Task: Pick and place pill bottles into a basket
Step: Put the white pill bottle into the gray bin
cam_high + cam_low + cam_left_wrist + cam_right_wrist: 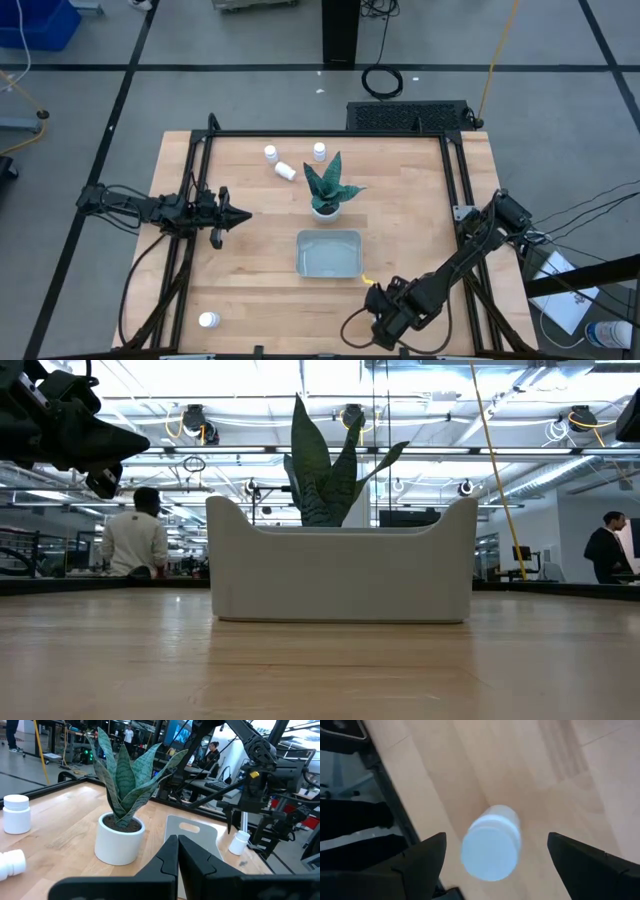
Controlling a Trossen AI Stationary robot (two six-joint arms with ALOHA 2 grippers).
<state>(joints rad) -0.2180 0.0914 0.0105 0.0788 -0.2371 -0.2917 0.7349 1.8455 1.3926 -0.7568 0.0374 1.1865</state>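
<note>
The pale grey-blue tray (328, 253) sits mid-table, in front of a potted plant (325, 195). My right gripper (495, 839) is open and hangs above an upright white pill bottle (492, 842) near the tray's near right corner, one finger on each side, apart from it. That bottle also shows in the left wrist view (239, 842). Two bottles (271, 153) (319, 151) stand at the far side and a third (286, 171) lies on its side between them. Another bottle (208, 320) stands at the near left. My left gripper (238, 213) is shut and empty, left of the plant.
The plant in its white pot (119, 840) stands just beyond the tray (192, 827). Black frame rails (190, 230) run along the table's left and right sides. People show in the room beyond the table (135, 540).
</note>
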